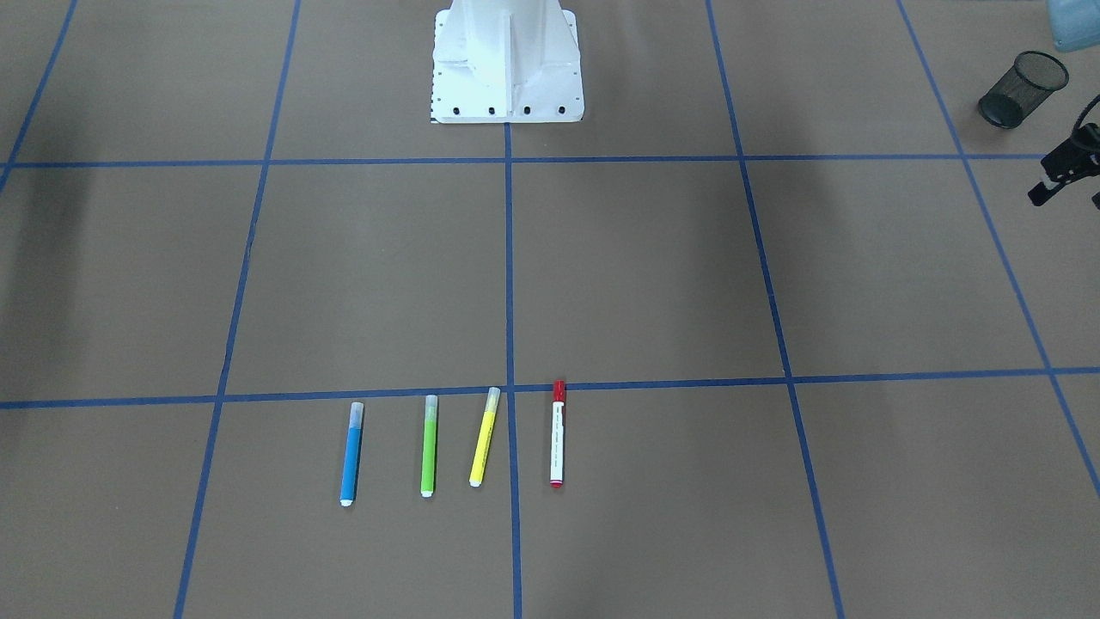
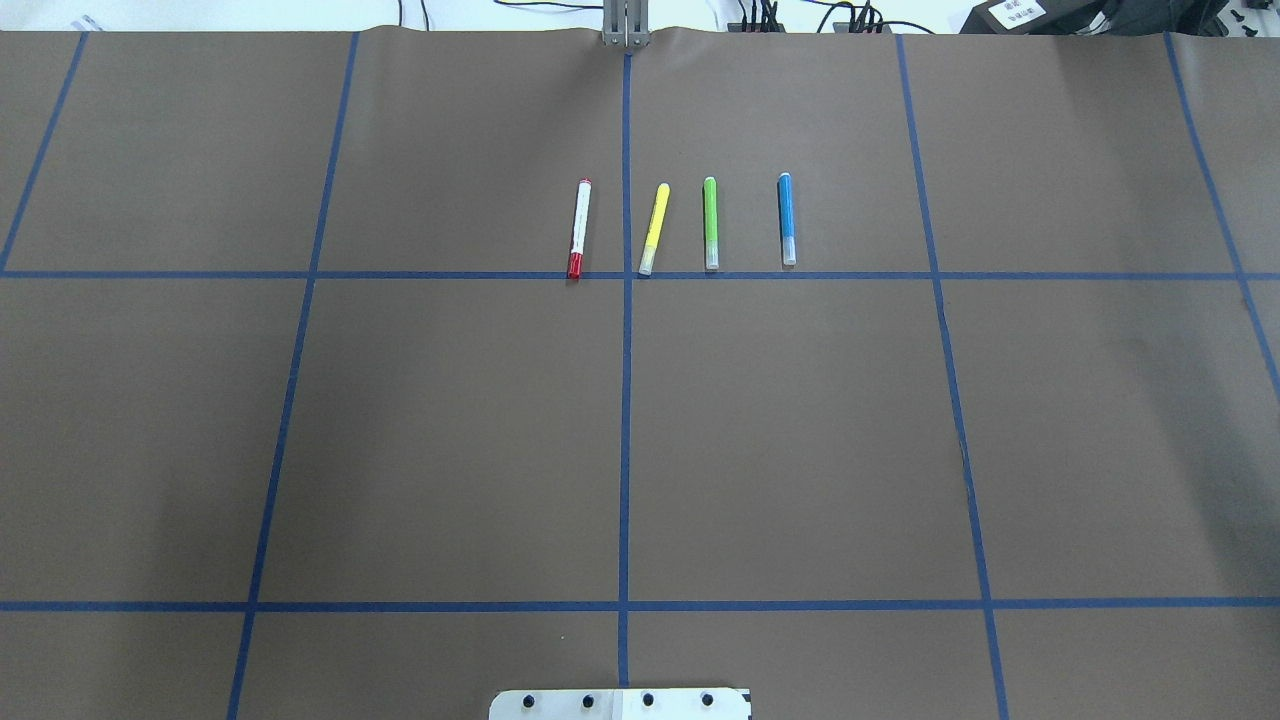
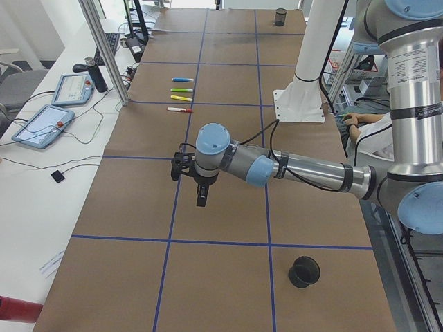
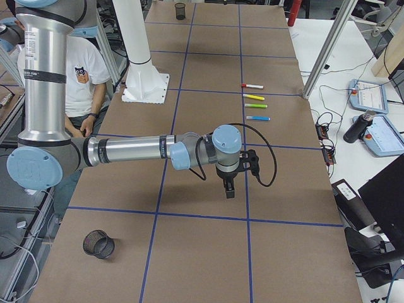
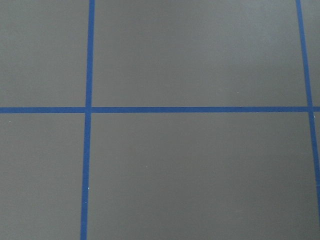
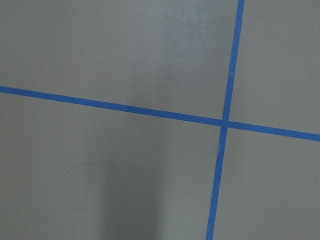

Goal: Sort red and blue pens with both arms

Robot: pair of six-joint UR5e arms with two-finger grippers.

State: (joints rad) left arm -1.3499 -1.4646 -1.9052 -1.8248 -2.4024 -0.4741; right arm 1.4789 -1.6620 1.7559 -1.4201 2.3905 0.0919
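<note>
Several pens lie side by side along a blue tape line at the table's far side from the robot. The red pen (image 1: 558, 434) (image 2: 579, 228) has a white barrel and a red cap. The blue pen (image 1: 351, 453) (image 2: 786, 218) lies at the other end of the row. A yellow marker (image 1: 484, 437) and a green marker (image 1: 429, 445) lie between them. My left gripper (image 1: 1068, 168) (image 3: 201, 188) hovers far from the pens, cut by the frame edge; it is open. My right gripper (image 4: 228, 187) hangs over bare table, open. Both wrist views show only table.
A black mesh cup (image 1: 1023, 89) (image 3: 304, 271) stands near the table's left end, another mesh cup (image 4: 99, 243) near its right end. The white robot base (image 1: 507, 64) sits mid-table at the robot's edge. A person (image 4: 88, 69) sits behind it.
</note>
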